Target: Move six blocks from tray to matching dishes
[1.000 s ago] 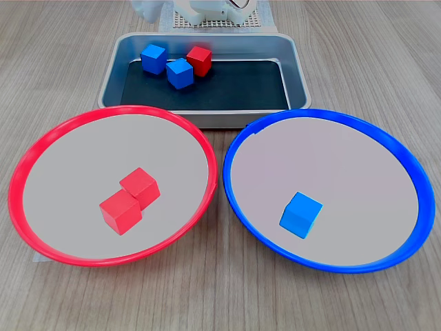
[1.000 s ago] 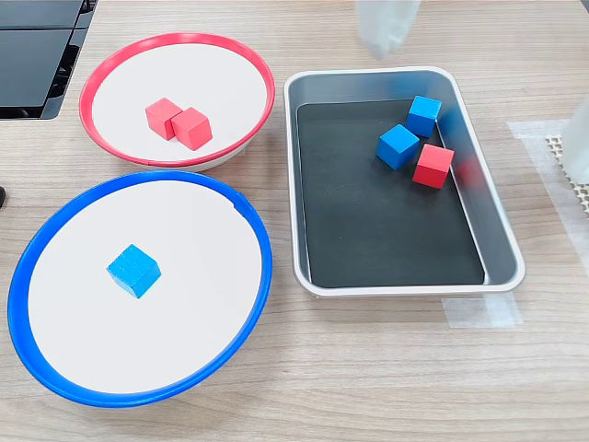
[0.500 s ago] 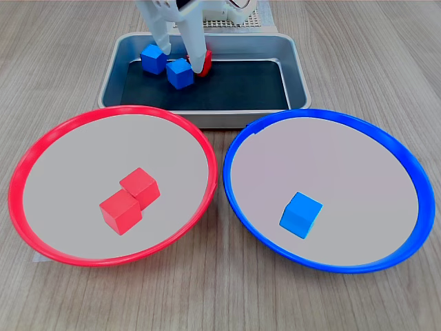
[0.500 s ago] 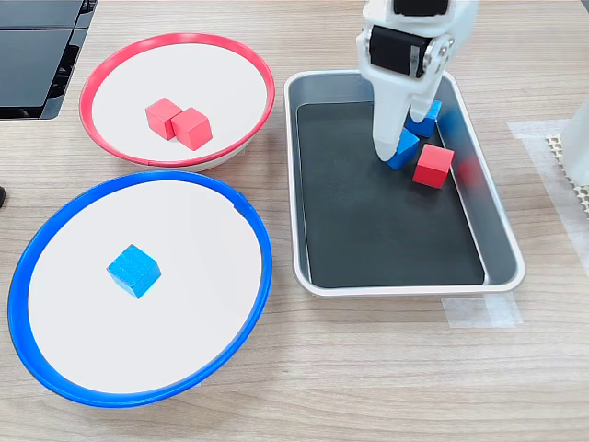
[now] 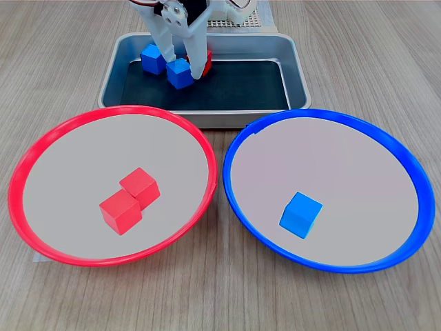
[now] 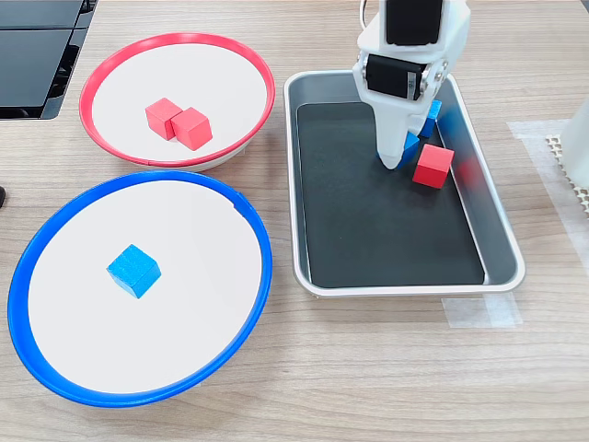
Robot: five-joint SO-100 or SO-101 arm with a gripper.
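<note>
The silver tray (image 5: 298,79) (image 6: 502,241) holds two blue blocks and one red block. My gripper (image 5: 181,67) (image 6: 398,158) is down in the tray, open, with one finger on each side of a blue block (image 5: 180,74) that sits on the black floor. The other blue block (image 5: 152,58) (image 6: 432,114) lies beside it. The red block (image 6: 433,166) is half hidden behind a finger in the first exterior view. The red-rimmed dish (image 5: 16,181) (image 6: 175,39) holds two touching red blocks (image 5: 129,200) (image 6: 179,122). The blue-rimmed dish (image 5: 414,174) (image 6: 260,253) holds one blue block (image 5: 301,214) (image 6: 133,270).
The two dishes sit side by side, close against the tray's long rim. A black device (image 6: 37,55) lies at the second exterior view's top left. The arm's base stands on a white mesh pad (image 5: 227,22) behind the tray. Tape (image 6: 479,313) marks the tray's corner.
The arm has come down into the tray from mostly out of view. Its fingers now reach lower and closer around the blue block than half a second ago. No block has moved.
</note>
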